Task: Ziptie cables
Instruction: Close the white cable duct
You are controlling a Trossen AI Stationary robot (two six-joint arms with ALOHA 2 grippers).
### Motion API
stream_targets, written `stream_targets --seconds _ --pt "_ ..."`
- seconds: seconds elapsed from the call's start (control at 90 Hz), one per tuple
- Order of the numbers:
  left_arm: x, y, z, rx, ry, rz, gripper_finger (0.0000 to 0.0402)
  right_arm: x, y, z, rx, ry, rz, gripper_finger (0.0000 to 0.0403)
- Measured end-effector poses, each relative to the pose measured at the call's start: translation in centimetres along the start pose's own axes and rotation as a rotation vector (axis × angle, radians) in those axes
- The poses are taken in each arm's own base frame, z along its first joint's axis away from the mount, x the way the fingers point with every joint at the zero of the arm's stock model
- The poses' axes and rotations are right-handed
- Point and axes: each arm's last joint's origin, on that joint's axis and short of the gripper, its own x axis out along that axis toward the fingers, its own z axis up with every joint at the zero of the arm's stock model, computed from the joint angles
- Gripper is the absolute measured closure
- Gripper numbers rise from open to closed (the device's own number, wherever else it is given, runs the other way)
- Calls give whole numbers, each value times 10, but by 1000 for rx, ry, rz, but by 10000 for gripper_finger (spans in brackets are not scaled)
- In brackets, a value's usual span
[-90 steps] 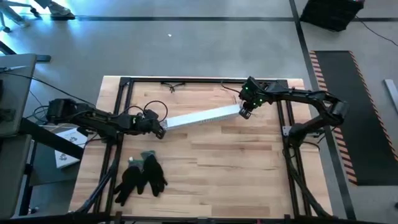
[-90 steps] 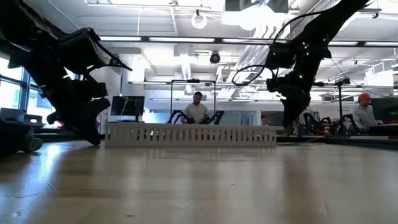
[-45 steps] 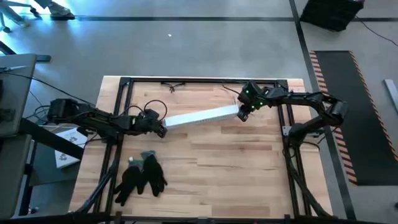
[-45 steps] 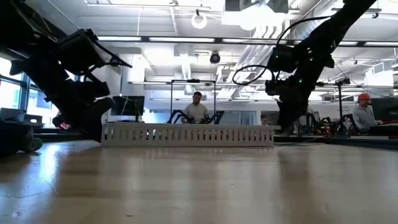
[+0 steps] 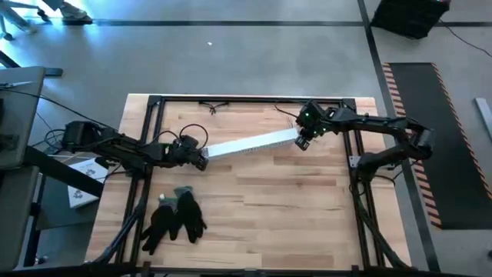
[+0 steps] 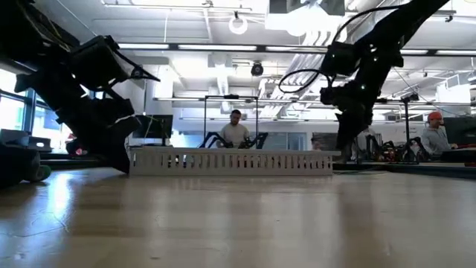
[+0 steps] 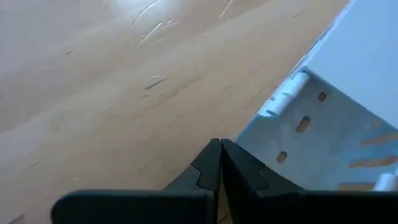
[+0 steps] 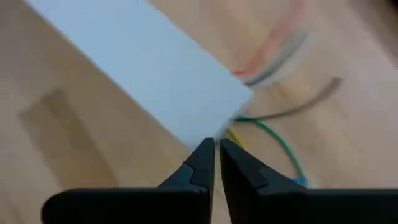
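A long white slotted cable channel (image 5: 250, 144) lies aslant across the far half of the wooden table (image 5: 292, 215), and each arm meets one end of it. The left gripper (image 5: 199, 160) sits low at the channel's left end; in the left wrist view its dark fingers (image 7: 214, 171) are pressed together with no gap between them, their tips touching or just beside the slotted wall of the channel (image 7: 323, 137), and nothing is visibly held between them. The right gripper (image 5: 302, 142) stands at the channel's right end; in the right wrist view its fingers (image 8: 202, 163) are almost together, only a thin slit between the tips, which sit at the end corner of the channel (image 8: 155, 81). Whether they pinch anything there cannot be told. The cables (image 8: 273, 134) come out of that right end onto the table: a green wire curves away beside the fingertips, a bit of yellow shows just at the channel's mouth, and blurred orange and grey strands lie a little farther off. In the low view the channel (image 6: 230, 161) rests flat on the table with an arm at either end. A pair of black gloves (image 5: 175, 215) lies on the near left part of the table, well apart from the channel. Two people (image 6: 236, 131) are seated in the room beyond.
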Motion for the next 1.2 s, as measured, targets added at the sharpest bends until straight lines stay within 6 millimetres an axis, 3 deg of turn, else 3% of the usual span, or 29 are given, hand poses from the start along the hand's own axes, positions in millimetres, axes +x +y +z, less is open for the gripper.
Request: stream_targets --seconds 0.2,0.378,0.689,0.922,1.2 --pt "0 0 0 1 0 0 401 16 14 14 -31 -101 169 391" --pt "0 0 0 2 1 0 401 12 18 16 -45 -102 175 391" --pt "0 0 -1 4 9 -3 401 -18 6 12 -56 -12 -85 391" --pt "0 0 -1 4 10 -3 401 -14 -8 5 -3 63 -108 391" --pt "0 1 -1 13 3 2 401 -2 -12 4 71 108 -108 391"
